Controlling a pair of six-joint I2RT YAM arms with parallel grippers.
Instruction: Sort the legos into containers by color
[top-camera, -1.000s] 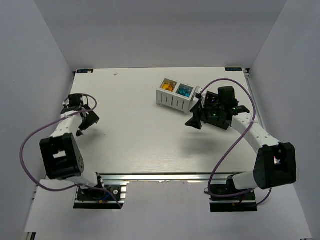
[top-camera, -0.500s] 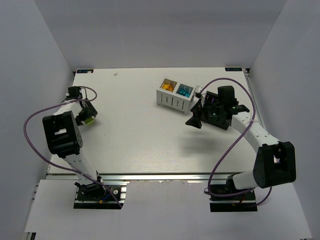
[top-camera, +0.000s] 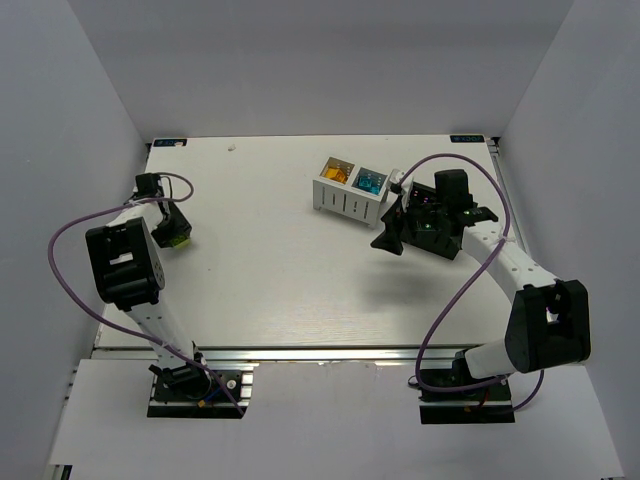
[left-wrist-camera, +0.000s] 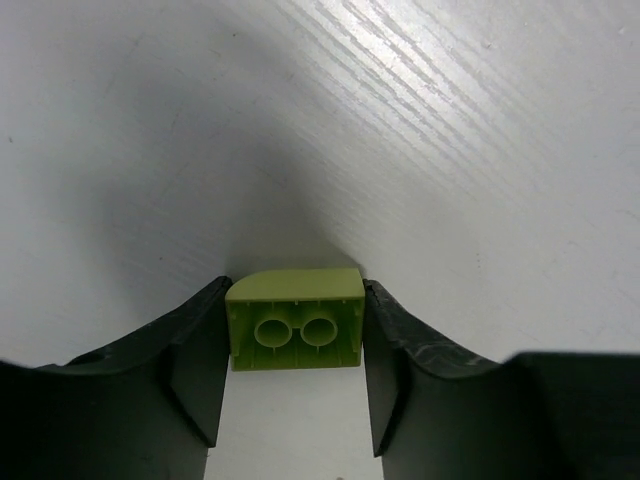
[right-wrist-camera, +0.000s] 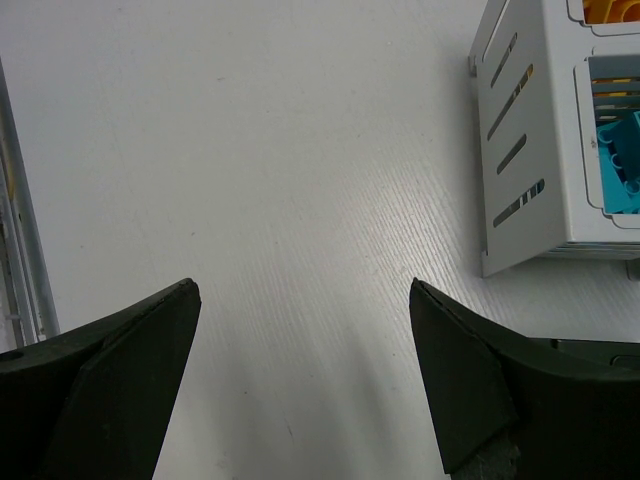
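Note:
A lime green lego (left-wrist-camera: 295, 325) with one rounded edge lies on its side on the table, hollow underside facing the left wrist camera. My left gripper (left-wrist-camera: 295, 287) is shut on it, both black fingers pressed against its ends. From above, that gripper (top-camera: 171, 228) is at the table's far left with the green lego (top-camera: 181, 240) showing beside it. The white container (top-camera: 349, 190) stands at the back, with orange legos (top-camera: 337, 173) in one compartment and cyan legos (top-camera: 371, 181) in the other. My right gripper (top-camera: 389, 240) hangs open and empty just right of it.
In the right wrist view the white container's slotted side (right-wrist-camera: 520, 130) fills the upper right, with a cyan lego (right-wrist-camera: 620, 160) visible inside. A metal rail (right-wrist-camera: 15, 230) runs along the table edge at the left. The table's left edge (top-camera: 140, 215) is close to my left gripper.
My left arm swung its wrist down to the table at the far left, and its jaws closed onto the green lego. The right arm has not moved.

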